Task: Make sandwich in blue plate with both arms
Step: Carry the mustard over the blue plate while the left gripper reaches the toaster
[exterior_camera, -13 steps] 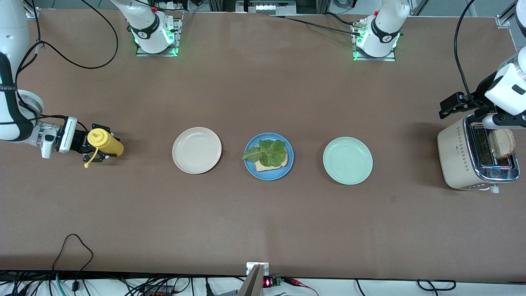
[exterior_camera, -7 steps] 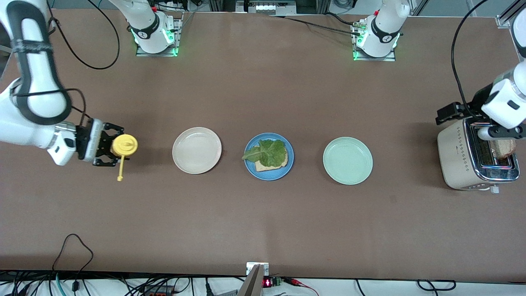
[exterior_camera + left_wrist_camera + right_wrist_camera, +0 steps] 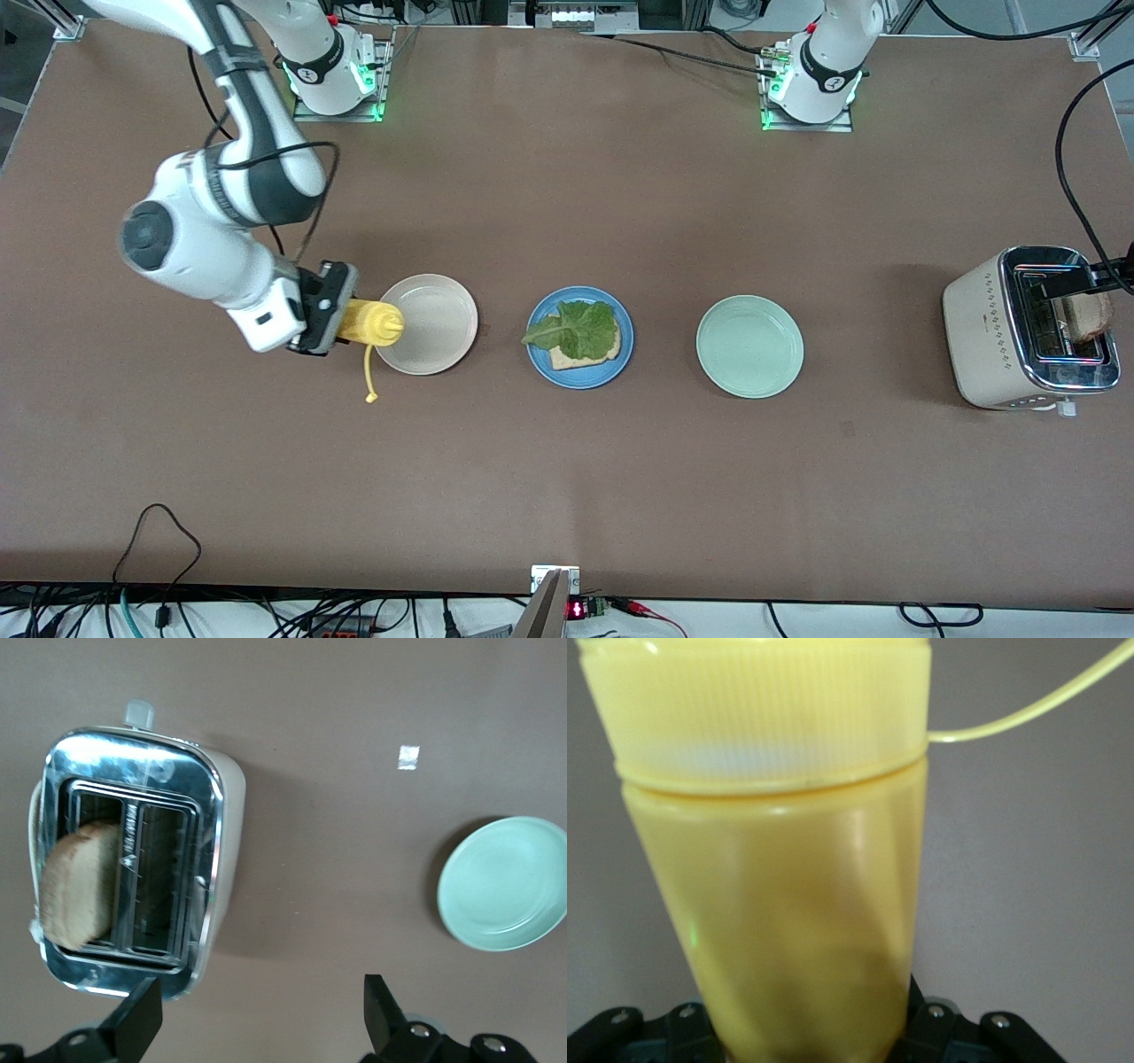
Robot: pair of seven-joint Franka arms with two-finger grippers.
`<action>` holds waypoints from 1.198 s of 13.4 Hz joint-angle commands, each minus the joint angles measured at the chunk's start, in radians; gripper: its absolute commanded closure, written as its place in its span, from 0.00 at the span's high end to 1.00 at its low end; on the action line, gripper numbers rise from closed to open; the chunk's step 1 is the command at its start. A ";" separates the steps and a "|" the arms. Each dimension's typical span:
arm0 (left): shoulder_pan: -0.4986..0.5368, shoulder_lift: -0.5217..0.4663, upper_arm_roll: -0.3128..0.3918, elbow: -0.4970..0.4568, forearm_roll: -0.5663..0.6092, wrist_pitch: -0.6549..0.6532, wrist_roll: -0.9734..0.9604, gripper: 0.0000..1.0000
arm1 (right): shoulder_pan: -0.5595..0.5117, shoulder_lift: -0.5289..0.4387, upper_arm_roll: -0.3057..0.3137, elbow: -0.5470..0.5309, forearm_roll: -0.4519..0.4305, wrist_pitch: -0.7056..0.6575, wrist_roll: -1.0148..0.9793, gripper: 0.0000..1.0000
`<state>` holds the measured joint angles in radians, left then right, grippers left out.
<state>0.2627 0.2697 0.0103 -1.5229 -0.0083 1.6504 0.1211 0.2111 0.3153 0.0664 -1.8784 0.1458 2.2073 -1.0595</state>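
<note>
Now bottle [image 3: 372,322] (yellow) in right pincer [image 3: 341,321]

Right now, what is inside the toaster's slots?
One brown bread slice stands in one slot of the toaster, its top poking out; the slot beside it looks empty. How deep the slice reaches is hidden by the slot walls.

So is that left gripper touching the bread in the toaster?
Apart. The left wrist view shows the left gripper open above the table beside the toaster, with its fingers clear of the bread slice.

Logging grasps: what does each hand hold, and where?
Right hand holds the yellow bottle by its lower body. Left hand is open, holding nothing.
</note>
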 commanded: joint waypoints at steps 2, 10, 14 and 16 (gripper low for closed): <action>0.071 0.092 -0.006 0.063 0.056 0.022 0.167 1.00 | 0.138 -0.007 0.001 0.004 -0.204 0.016 0.313 0.00; 0.202 0.181 -0.006 0.063 0.051 0.025 0.363 1.00 | 0.335 0.139 0.001 0.076 -0.439 0.011 0.518 0.00; 0.205 0.216 -0.006 0.063 0.059 0.025 0.428 0.89 | 0.381 0.217 0.001 0.116 -0.503 0.017 0.518 0.00; 0.208 0.227 -0.006 0.063 0.077 0.025 0.428 0.72 | 0.389 0.248 0.001 0.131 -0.540 0.019 0.524 0.00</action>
<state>0.4652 0.4745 0.0104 -1.4934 0.0387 1.6855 0.5200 0.5827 0.5308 0.0759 -1.7889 -0.3541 2.2322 -0.5495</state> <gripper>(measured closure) 0.141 0.370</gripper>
